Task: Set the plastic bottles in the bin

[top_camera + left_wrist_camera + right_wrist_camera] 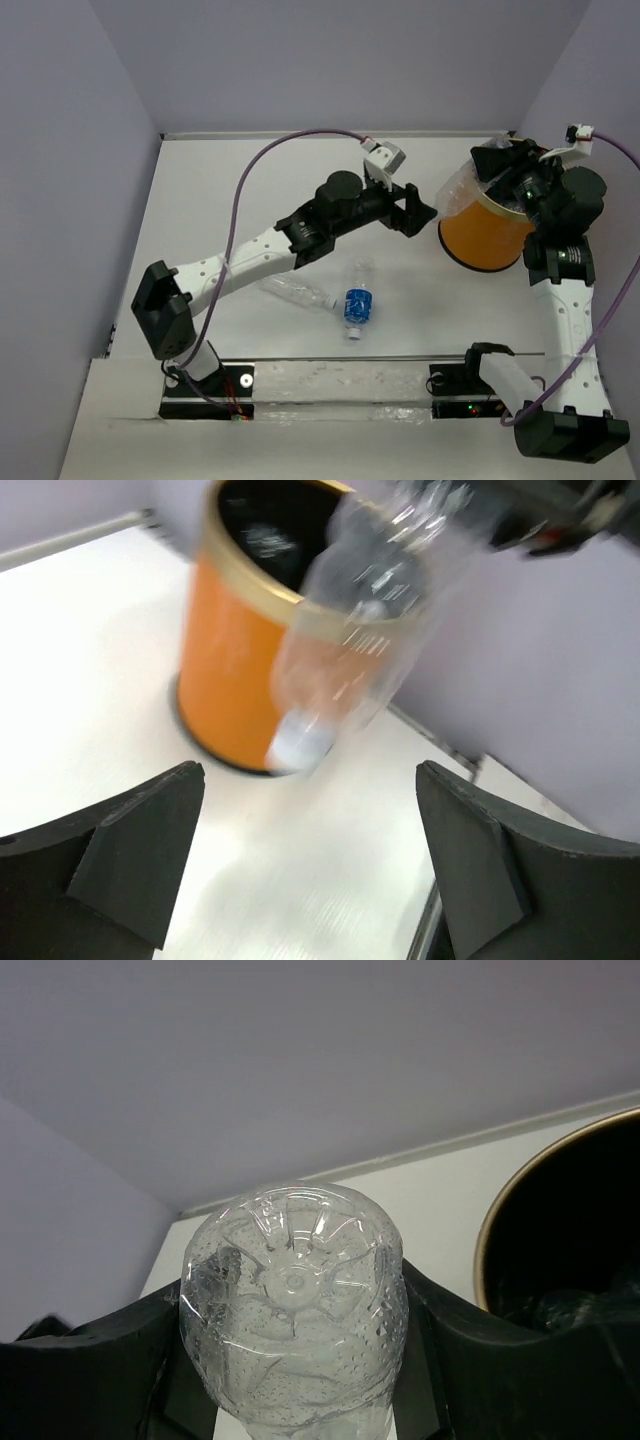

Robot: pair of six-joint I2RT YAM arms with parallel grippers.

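Observation:
The orange bin [485, 238] stands at the back right; it also shows in the left wrist view [225, 670] and its rim shows in the right wrist view [488, 1228]. My right gripper [492, 165] is shut on a clear bottle [458, 188] held over the bin's left rim, its base toward the wrist camera [295, 1320]. In the left wrist view this bottle [350, 630] hangs cap down in front of the bin. My left gripper [415, 210] is open and empty just left of the bin, its fingers [130, 850] wide apart. A clear bottle [300, 293] and a blue-labelled bottle [358, 305] lie mid-table.
Something clear and crinkly lies inside the bin's black interior [570, 1310]. Grey walls close the table at the back and both sides. The two arm bases sit at the near edge.

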